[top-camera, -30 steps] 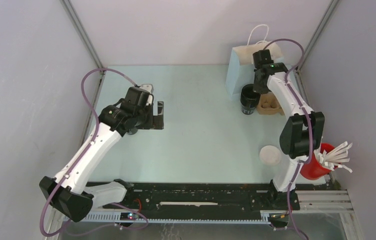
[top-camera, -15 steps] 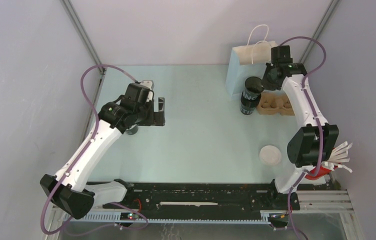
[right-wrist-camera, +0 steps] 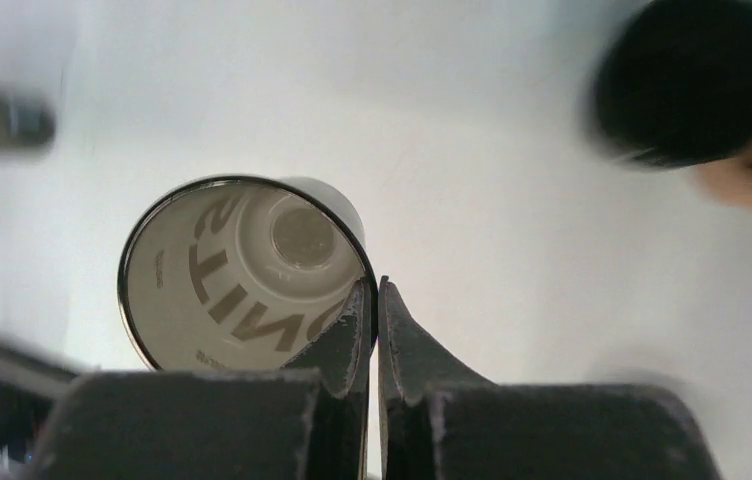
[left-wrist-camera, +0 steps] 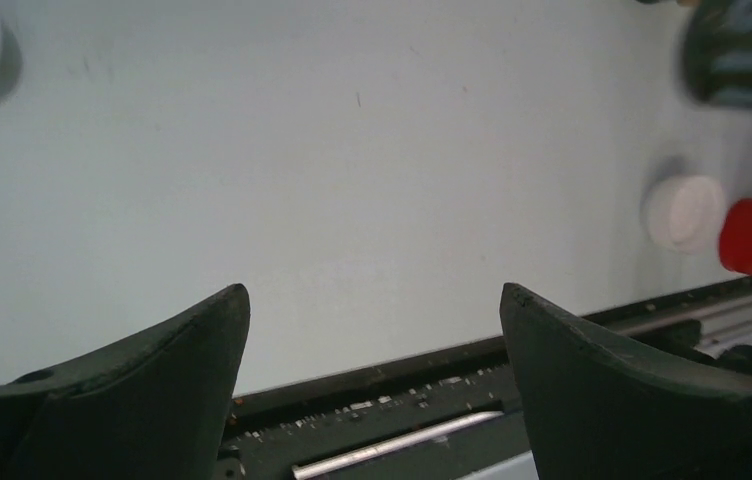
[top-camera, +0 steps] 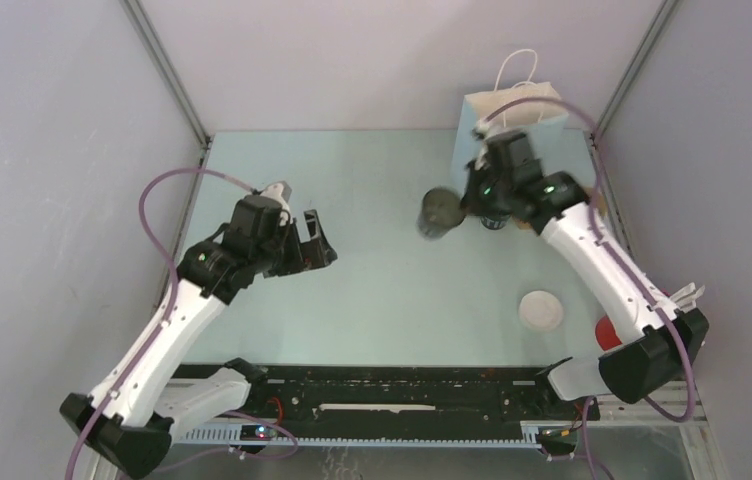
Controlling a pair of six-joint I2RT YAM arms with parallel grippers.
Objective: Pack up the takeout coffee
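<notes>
Black cup (top-camera: 439, 213), pinched at its rim by the right gripper (right-wrist-camera: 376, 290), hangs upper centre; left gripper (left-wrist-camera: 372, 295) stands wide at mid-left.

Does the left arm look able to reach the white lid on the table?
Probably yes: bare table lies between the open left tool and the white lid, nothing in the way, though the lid sits far over beside the right arm.
</notes>
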